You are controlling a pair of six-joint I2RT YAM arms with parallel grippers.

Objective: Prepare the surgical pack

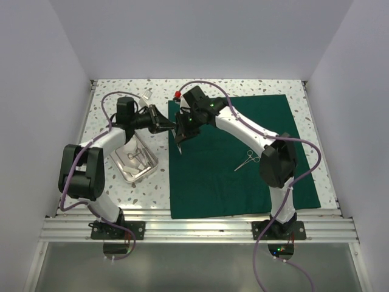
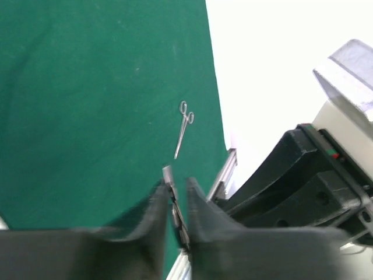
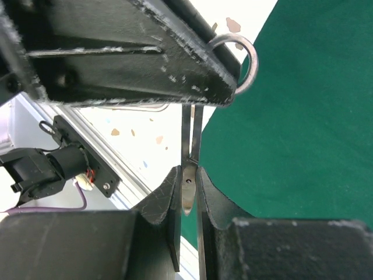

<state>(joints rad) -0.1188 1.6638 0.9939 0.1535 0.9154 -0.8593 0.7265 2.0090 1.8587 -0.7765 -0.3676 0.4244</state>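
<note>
Drape (image 1: 213, 182): dark green matte cloth, spread flat on the speckled worktop (image 1: 158, 182).
Ring-handled instrument (image 3: 192, 134): slim steel, held at the drape's left edge. Left fingers (image 2: 154, 204) clenched near its ring, right fingers (image 3: 163, 198) clenched at its pivot.
Forceps (image 1: 245, 161): steel, lying on the drape.
Tray (image 1: 153, 163): shiny metal, rectangular, left of the drape.

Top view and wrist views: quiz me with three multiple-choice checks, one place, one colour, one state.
1. Where does the loose forceps lie? A on the drape; B in a bowl; C on a shelf.
2. The drape's colour? A blue; B dark green; C white.
3. The right claw is: A wide open; B shut on the held instrument; C out of view.
Answers: 1A, it rests flat on the cloth; 2B, green in every view; 3B, its fingers pinch the steel.
</note>
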